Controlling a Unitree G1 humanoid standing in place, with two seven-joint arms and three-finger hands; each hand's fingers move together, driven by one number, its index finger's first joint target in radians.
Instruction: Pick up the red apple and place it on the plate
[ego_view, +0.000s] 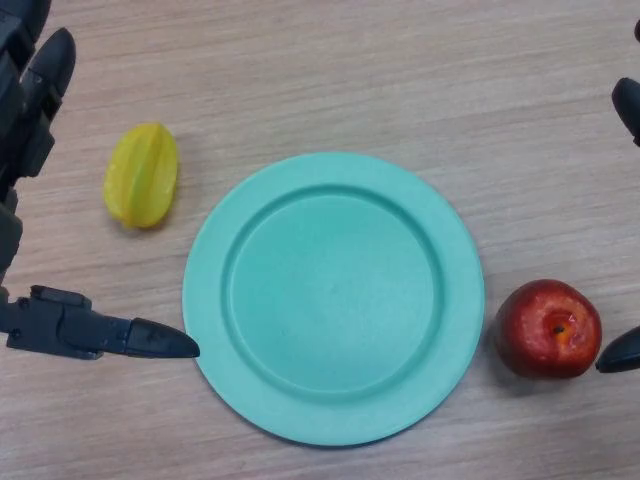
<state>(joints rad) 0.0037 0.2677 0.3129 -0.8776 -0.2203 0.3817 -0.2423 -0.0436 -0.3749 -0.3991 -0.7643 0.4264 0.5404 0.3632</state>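
Observation:
A red apple (547, 328) lies on the wooden table, just right of the empty turquoise plate (334, 297) and touching or nearly touching its rim. My right hand (620, 354) shows only as black fingertips at the right edge. One tip is beside the apple's lower right, another is higher up the edge, far apart from it, so the hand is open and holds nothing. My left hand (95, 335) is open at the left edge, with one finger stretched toward the plate's left rim and others up at the top left corner.
A yellow starfruit (141, 174) lies left of the plate, between the parts of my left hand. Bare wooden table (400, 70) stretches beyond the plate.

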